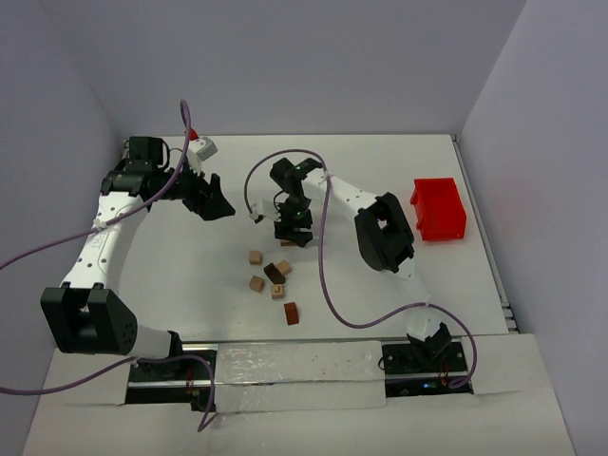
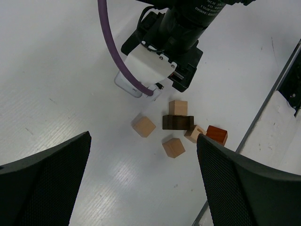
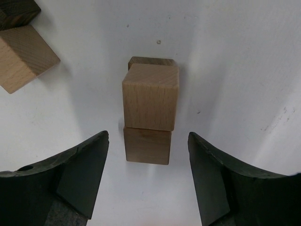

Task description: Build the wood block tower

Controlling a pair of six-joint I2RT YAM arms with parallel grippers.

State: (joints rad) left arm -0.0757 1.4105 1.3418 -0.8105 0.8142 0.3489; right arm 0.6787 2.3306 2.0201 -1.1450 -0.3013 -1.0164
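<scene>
Right fingers, black, nearest the lens: parted wide, one on each side of the wood block tower, clear gap on both sides, nothing gripped. Tower on the white surface near centre, directly under the right arm's wrist: light tan cube uppermost, second tan block showing at its near edge, darker sliver at its far edge; exact layering not determinable. Long axis in the right wrist view running away from the lens, straight down the middle between the fingers, faces square to them. Left fingers: spread wide, empty, above the surface to the far left of the loose blocks and well apart from them. Loose stock just on the near side of the tower, toward the arm bases: four tan cubes, one dark brown piece, one reddish-brown piece. Dark brown piece oblong, lying flat, long axis across the left wrist view, one tan cube just beside its far face. Reddish-brown piece closest of all to the near rail, another tan cube just beside it. Open room: broad bare stretches of surface left, far and right of the blocks; walls on three sides. Red bin by the right edge, well apart from every block.
</scene>
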